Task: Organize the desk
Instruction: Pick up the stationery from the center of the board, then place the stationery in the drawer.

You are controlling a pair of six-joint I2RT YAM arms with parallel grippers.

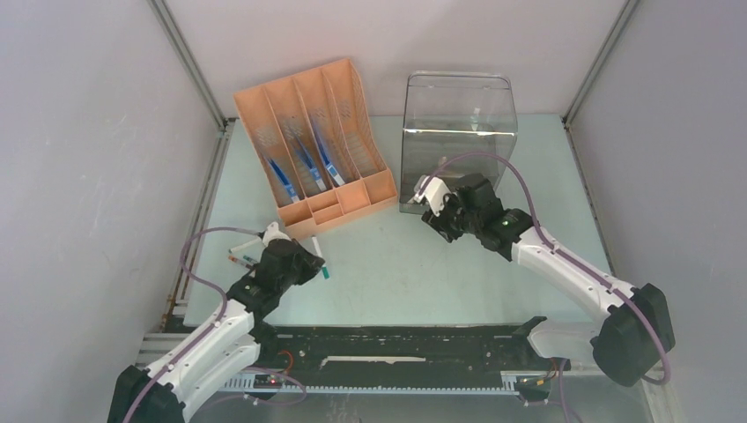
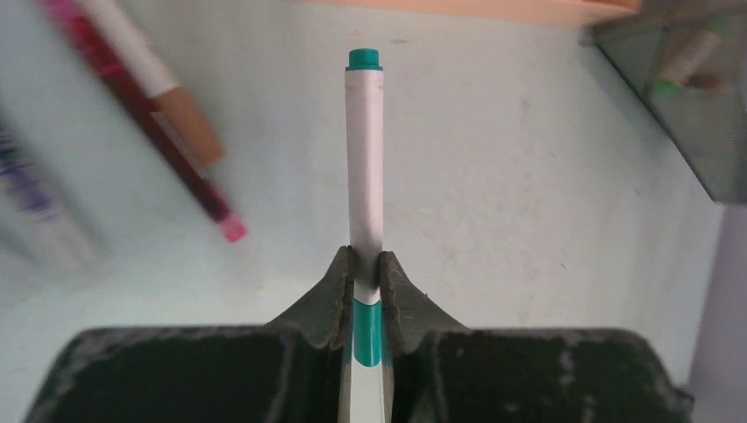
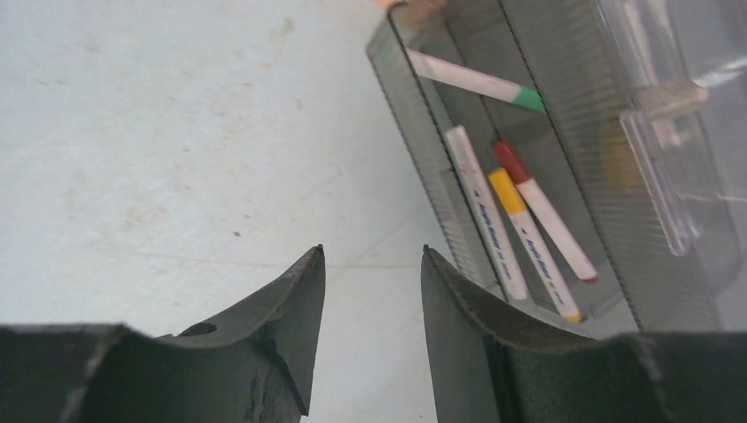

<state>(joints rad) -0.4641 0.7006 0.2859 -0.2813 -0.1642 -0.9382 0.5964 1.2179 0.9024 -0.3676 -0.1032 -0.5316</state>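
we see the left gripper (image 2: 367,264) pinching a slim white plastic marker with teal ends (image 2: 366,159) low on its barrel, with most of its length jutting forward. smooth round plastic between hard dark pads could pivot or slide, we judge. the far tip could also catch the rim of the ribbed peach plastic file organiser (image 1: 313,145).

the right gripper (image 3: 370,264) stands spread and empty just beside the smoky transparent plastic box (image 3: 423,167); a careless sweep might shove its thin wall.

the matte pale mint-green desk (image 1: 423,264) lies flat beneath both arms, with a loose red-and-white marker (image 2: 176,150) near the left one.
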